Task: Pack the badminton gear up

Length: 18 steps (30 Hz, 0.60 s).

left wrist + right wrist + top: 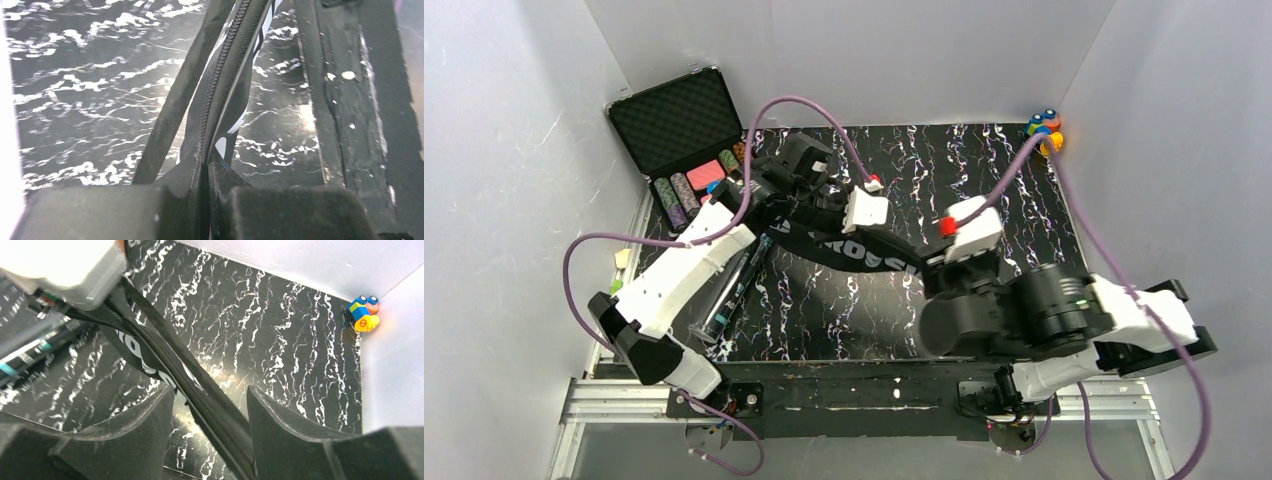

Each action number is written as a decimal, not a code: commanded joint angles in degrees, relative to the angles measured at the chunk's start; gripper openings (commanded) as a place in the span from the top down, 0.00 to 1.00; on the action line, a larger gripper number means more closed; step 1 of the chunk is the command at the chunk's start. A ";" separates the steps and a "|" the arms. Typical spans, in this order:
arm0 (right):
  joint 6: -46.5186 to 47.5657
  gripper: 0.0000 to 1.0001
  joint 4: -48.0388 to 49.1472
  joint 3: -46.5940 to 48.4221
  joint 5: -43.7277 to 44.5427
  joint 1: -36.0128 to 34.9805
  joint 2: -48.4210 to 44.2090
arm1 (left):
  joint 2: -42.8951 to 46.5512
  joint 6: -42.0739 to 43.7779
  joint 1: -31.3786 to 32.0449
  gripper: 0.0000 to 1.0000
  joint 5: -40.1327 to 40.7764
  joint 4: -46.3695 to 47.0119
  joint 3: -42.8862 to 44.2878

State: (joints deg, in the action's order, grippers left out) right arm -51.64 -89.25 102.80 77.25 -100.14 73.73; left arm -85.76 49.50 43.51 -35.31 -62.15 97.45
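Note:
The black "CROSSWAY" racket bag (844, 250) stretches across the middle of the marbled table. My left gripper (886, 238) is shut on the bag's zipper edge (225, 75), with the fabric pinched between its pads (207, 165). My right gripper (936, 268) is open. The bag's zippered edge (165, 360) runs between its two fingers (210, 390), close to the right one. A long tube (734, 285) with a teal label lies on the table at the left, under my left arm, and shows blurred in the right wrist view (30, 360). Rackets and shuttlecocks are out of view.
An open black foam-lined case of poker chips (679, 120) stands at the back left corner. Small colourful toy blocks (1046, 130) sit in the back right corner (365, 314). White walls close in three sides. The table's dark front rail (350, 125) runs beside the bag.

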 commanded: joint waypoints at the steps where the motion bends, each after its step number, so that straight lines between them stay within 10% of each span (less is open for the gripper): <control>1: 4.99 0.34 4.79 3.23 4.25 -3.97 -5.47 | 6.75 -5.42 -0.04 1.00 3.93 7.09 7.67; 9: 34.00 0.19 52.11 -17.59 4.47 -4.01 -23.65 | 15.33 1.84 -0.09 1.00 20.14 11.38 0.89; 18: 27.87 0.16 56.04 -25.46 -4.03 4.64 -26.38 | 31.20 3.29 -0.05 1.00 32.81 20.16 -21.37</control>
State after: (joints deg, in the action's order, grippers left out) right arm -20.67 -37.93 78.06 79.75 -99.81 45.87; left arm -60.34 51.24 43.51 -9.39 -51.03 81.67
